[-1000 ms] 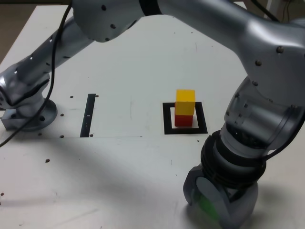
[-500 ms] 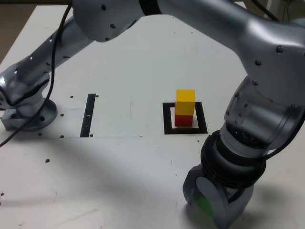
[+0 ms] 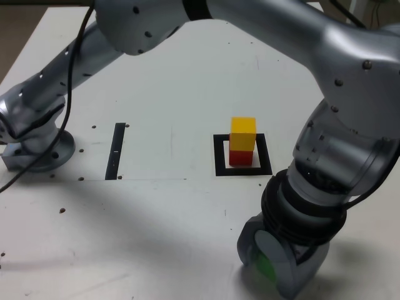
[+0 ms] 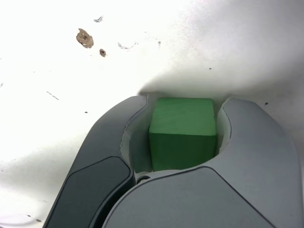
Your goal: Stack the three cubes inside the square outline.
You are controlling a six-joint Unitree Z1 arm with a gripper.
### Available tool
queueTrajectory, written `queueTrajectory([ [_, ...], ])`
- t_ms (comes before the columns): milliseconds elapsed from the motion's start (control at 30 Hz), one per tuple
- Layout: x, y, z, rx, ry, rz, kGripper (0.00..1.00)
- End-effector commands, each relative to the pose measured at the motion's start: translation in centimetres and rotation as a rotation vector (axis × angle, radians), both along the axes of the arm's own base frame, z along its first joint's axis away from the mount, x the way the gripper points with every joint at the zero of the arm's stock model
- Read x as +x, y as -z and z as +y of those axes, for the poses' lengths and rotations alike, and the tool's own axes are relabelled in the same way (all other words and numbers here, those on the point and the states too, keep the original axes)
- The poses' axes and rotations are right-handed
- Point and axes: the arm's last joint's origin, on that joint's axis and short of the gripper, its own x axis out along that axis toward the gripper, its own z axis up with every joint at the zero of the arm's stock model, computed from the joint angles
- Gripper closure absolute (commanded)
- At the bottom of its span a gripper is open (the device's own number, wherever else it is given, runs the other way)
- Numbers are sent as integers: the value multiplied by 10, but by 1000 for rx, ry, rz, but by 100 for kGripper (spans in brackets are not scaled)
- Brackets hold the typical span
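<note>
The claw (image 4: 185, 102) is drawn in around the green cube (image 4: 182, 130), one curved finger on each side, closed as far as the block lets it; the exterior view shows just a sliver of green between the fingers, and whether the cube's underside touches the tabletop (image 3: 156, 219) is hard to make out. In the wrist view, the cube's top and one side show, while its lower part is cut off by the fingers' inner ends. Straight behind the claw comes the arm (image 3: 350, 94), bulky and cropped by the exterior view's top and right edges, covering a good part of the table. Up and to the left of the claw in the exterior view, across a stretch of white surface, lies the square outline (image 3: 220, 169), with the red cube (image 3: 240, 158) inside it and the yellow cube (image 3: 243, 133) on top, hiding the red one's upper part and some of the outline's far side. White margin shows on both sides of the red cube, between it and the tape. Farther left from the claw is the black strip (image 3: 115, 152), then the arm's round base (image 3: 47, 153), crossed by a dark cable (image 3: 70, 94). That makes three cubes, one outline and one strip.
</note>
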Motion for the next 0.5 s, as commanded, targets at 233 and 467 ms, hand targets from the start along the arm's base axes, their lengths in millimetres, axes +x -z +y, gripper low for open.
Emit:
queueTrajectory([
  [233, -12, -46, 17, 11, -23, -50, 59],
  [467, -16, -79, 49, 3, -87, -73, 59],
])
